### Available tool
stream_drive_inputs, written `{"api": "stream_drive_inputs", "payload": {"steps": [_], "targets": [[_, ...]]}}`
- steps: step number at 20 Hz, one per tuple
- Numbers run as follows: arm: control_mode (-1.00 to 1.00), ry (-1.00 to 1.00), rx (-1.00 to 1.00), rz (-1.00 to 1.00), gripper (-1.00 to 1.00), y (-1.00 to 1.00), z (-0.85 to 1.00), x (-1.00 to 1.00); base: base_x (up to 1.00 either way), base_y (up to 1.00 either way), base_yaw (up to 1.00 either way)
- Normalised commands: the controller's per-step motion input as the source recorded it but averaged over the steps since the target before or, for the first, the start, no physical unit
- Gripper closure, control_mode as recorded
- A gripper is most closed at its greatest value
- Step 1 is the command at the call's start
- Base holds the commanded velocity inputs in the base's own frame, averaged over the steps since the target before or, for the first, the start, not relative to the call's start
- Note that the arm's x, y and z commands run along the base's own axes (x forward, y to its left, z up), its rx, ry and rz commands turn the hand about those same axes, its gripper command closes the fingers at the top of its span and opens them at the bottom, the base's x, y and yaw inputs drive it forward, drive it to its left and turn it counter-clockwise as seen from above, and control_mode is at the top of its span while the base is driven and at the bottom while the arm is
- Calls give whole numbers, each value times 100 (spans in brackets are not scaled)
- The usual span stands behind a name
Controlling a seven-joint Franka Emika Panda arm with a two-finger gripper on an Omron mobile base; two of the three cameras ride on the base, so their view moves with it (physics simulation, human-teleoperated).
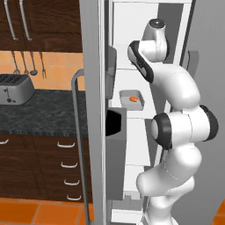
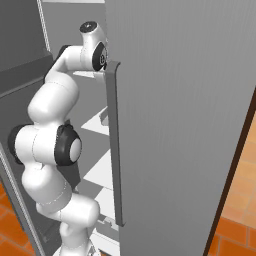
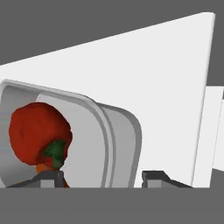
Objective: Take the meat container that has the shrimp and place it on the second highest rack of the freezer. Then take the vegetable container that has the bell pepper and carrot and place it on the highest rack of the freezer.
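Note:
In the hand view the grey vegetable container (image 3: 118,140) rests on a white rack (image 3: 166,83) inside the freezer (image 1: 132,26). A red bell pepper (image 3: 37,133) with a green stem lies in it, and a bit of orange carrot (image 3: 40,167) shows under the pepper. My gripper (image 3: 104,178) is open, its fingertips (image 3: 155,177) standing apart on either side of the container's near wall without touching it. The meat container (image 1: 132,93) with the orange shrimp (image 1: 133,99) sits on a white rack (image 1: 141,109) lower down in the left base view.
The open freezer door (image 1: 92,110) with its long bar handle (image 1: 79,140) and a dark bin stands left of the arm. The other grey door (image 2: 175,125) stands close on the right. A toaster (image 1: 15,88) sits on the dark counter at the left.

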Motion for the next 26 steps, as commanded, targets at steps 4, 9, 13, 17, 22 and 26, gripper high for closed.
{"api": "stream_drive_inputs", "payload": {"steps": [4,9,13,17,22,26], "targets": [[-100,-11,0,0,-100,-3,6,-32,0,0,0],[-100,-16,0,1,-100,-3,36,-47,0,0,0],[-100,-4,0,0,-100,0,28,-78,0,0,0],[-100,-2,0,3,-100,0,0,-100,0,0,0],[-100,-15,0,8,-100,0,0,-100,0,0,0],[-100,1,-3,13,-100,1,-12,-100,0,0,0]]}}
